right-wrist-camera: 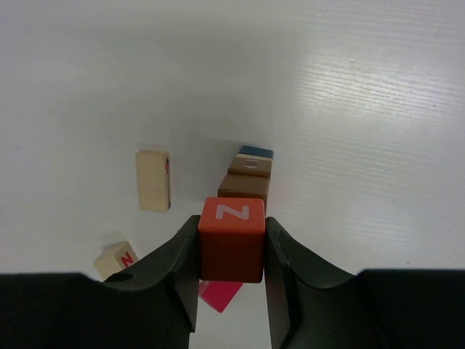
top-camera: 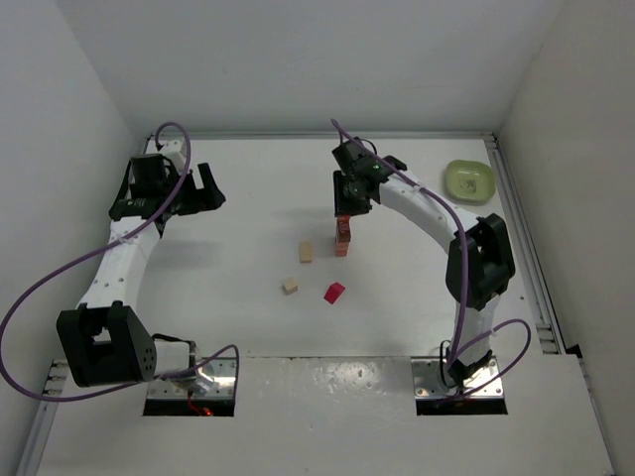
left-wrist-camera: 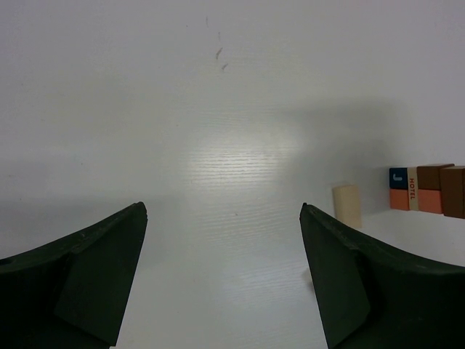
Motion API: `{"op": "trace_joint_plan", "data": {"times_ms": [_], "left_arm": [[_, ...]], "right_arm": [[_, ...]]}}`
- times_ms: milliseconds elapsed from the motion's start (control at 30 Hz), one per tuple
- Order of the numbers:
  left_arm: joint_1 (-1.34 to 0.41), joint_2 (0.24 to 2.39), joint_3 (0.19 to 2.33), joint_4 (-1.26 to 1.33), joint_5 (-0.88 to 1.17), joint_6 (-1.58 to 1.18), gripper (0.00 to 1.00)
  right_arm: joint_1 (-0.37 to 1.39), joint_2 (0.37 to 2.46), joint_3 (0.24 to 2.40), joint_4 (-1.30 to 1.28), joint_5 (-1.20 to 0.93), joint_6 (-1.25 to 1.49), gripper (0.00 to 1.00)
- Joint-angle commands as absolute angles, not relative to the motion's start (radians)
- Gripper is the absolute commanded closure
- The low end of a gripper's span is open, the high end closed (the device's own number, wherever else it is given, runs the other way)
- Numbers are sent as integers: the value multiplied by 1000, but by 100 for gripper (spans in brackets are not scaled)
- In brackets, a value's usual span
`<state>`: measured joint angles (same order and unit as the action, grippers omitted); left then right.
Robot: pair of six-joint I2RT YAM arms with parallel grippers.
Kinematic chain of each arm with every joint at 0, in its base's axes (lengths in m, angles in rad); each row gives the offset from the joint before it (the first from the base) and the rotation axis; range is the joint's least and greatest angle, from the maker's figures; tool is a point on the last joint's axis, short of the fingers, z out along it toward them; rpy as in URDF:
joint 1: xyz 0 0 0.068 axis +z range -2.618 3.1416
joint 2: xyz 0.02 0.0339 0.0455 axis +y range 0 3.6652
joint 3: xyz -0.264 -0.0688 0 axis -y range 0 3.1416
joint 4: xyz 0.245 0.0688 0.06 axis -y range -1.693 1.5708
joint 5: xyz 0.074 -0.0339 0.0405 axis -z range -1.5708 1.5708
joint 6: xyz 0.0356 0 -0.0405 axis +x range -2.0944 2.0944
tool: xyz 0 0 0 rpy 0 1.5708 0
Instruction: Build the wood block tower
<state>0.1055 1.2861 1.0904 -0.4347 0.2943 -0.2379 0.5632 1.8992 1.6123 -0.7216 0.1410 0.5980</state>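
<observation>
Loose wood blocks (top-camera: 334, 292) lie on the worktop (top-camera: 248, 327), seven o'clock of the tower (top-camera: 342, 241). Over it, the right gripper (top-camera: 346, 206) has its jaws pinching a red block (right-wrist-camera: 231, 236). Placing step, I'd say; next it needs lowering squarely, then release. Out at ten o'clock, the left gripper (left-wrist-camera: 222, 218) hangs idle, jaws spread.

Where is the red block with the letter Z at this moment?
In the right wrist view, the red Z block is clamped in the right gripper, just above the tower, with a pale block lying on the table to its left.
</observation>
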Motion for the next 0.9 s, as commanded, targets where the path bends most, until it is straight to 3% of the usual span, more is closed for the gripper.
{"op": "trace_joint_plan", "data": {"times_ms": [0,367,867], "left_arm": [[98,1284,1120,-405,291,-249,8],[98,1284,1120,-405,310,-249,7],[98,1293,1111,-396,310,-249,6]], "right_arm": [[557,1898,1605,-729,124,613,94],[551,1914,1606,-732,120,598,89],[549,1928,1608,-719,106,584,89]]}}
